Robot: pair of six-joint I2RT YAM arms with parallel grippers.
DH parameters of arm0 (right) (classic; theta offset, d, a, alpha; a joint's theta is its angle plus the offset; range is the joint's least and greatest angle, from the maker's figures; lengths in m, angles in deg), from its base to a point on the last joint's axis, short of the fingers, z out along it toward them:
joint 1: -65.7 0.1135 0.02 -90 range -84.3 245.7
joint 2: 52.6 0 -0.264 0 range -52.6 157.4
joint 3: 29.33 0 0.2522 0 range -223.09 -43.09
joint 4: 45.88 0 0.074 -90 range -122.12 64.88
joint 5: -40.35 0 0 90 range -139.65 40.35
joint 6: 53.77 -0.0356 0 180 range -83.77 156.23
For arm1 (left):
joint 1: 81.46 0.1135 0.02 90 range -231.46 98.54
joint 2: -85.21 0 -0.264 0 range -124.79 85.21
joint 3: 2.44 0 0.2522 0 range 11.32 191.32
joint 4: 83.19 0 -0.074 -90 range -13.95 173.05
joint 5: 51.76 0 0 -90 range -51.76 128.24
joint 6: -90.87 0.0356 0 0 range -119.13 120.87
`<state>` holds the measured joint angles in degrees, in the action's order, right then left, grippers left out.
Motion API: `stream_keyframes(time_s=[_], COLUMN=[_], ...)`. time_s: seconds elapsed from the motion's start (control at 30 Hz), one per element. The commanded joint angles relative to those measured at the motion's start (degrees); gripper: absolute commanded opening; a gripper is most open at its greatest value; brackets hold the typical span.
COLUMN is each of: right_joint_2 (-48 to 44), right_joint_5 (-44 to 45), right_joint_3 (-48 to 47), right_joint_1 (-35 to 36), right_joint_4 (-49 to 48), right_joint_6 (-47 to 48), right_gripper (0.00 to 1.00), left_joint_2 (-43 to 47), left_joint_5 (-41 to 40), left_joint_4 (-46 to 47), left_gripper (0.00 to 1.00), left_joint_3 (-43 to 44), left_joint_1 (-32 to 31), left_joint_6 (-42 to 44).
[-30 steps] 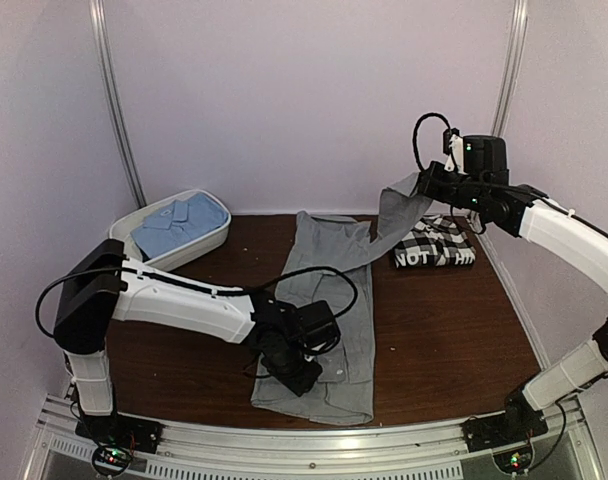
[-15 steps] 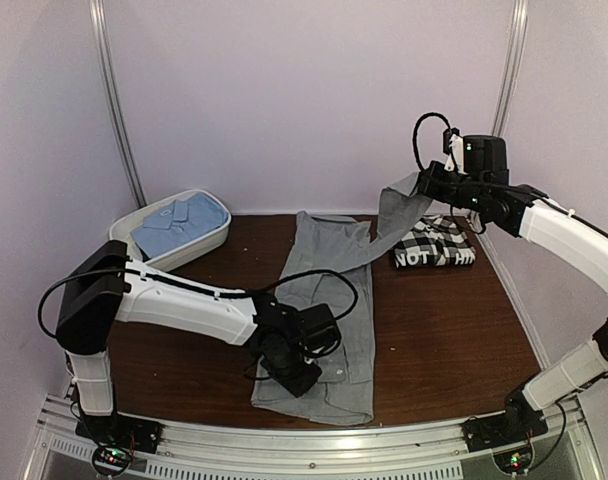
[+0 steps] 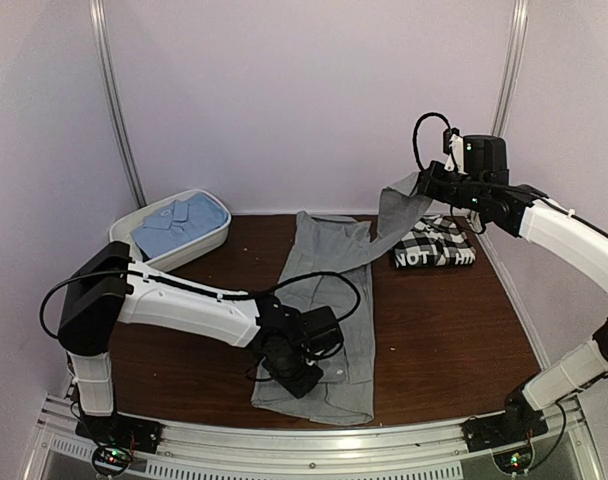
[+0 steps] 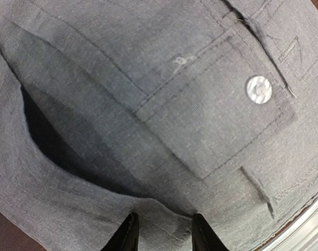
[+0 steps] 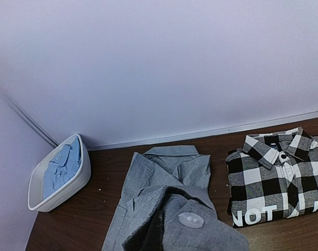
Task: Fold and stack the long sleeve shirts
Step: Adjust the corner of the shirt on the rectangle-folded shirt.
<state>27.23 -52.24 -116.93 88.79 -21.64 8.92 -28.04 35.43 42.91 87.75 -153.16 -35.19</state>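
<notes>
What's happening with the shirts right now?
The right hand is shut on a sleeve of the grey shirt, holding it up at the far right. The left hand is down on that shirt's near end, fingertips astride a fold; grip unclear. The black-and-white checked shirt lies folded; the light blue shirt sits in the white tub.

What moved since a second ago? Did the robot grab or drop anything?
The left gripper moved a tiny bit down, low on the grey shirt; nothing was grabbed or dropped. The right gripper still holds the grey shirt's sleeve up. The checked shirt and the light blue shirt in the white tub stayed put.
</notes>
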Motion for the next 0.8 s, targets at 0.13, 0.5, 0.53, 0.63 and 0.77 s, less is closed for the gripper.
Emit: stream_keyframes(time_s=[0.13, 0.5, 0.53, 0.63, 0.77], right_joint_2=[-0.66, -0.64, -0.64, -0.56, -0.47], right_joint_5=[-0.46, -0.48, -0.46, -0.48, -0.46], right_joint_3=[0.2, 0.19, 0.19, 0.19, 0.15], right_joint_1=[-0.02, -0.02, 0.02, -0.01, -0.02], right_joint_4=[-1.96, -2.03, -2.04, -1.96, -1.96], right_joint_6=[-0.2, -0.2, -0.2, -0.16, -0.2], right_gripper=[0.0, 0.0, 0.0, 0.0, 0.0], left_joint_2=[-1.29, -0.65, -0.59, -0.12, 1.55], left_joint_5=[-2.84, -3.02, -3.01, -2.82, -2.52], left_joint_4=[-2.11, -2.22, -2.22, -2.22, -2.92], left_gripper=[0.19, 0.0, 0.0, 0.0, 0.0], left_joint_3=[1.27, 1.65, 1.7, 1.84, 1.85], left_joint_1=[-0.32, -0.35, -0.37, -0.35, -0.37], left_joint_6=[0.02, 0.28, 0.33, 0.59, 0.99])
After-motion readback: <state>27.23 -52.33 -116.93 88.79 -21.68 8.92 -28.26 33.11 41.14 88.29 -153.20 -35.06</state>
